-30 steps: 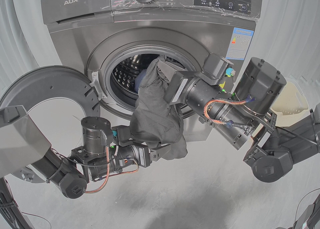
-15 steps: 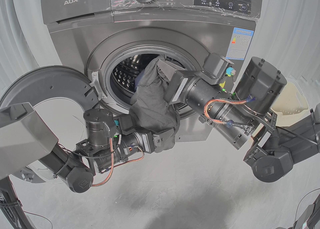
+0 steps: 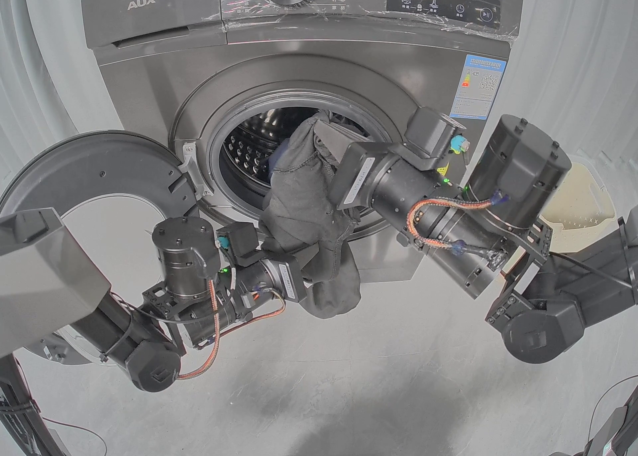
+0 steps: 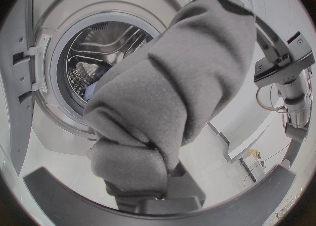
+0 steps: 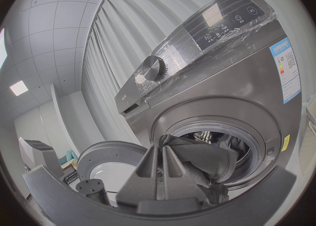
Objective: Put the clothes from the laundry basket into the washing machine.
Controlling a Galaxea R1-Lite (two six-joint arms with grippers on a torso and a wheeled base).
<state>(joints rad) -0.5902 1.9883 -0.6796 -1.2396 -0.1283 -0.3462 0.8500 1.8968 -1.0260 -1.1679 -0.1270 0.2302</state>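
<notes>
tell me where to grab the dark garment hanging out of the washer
Grip the dark garment at its drooping tail, from below and the front: that fold hangs outside under the drum opening, while its top is pinched in the right pincer at the rim.

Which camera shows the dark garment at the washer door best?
Head view: most of the dark garment shows, hanging out of the washing machine. The left wrist view gives a bunched close-up; the right wrist view, its top pinched in the right hand.
</notes>
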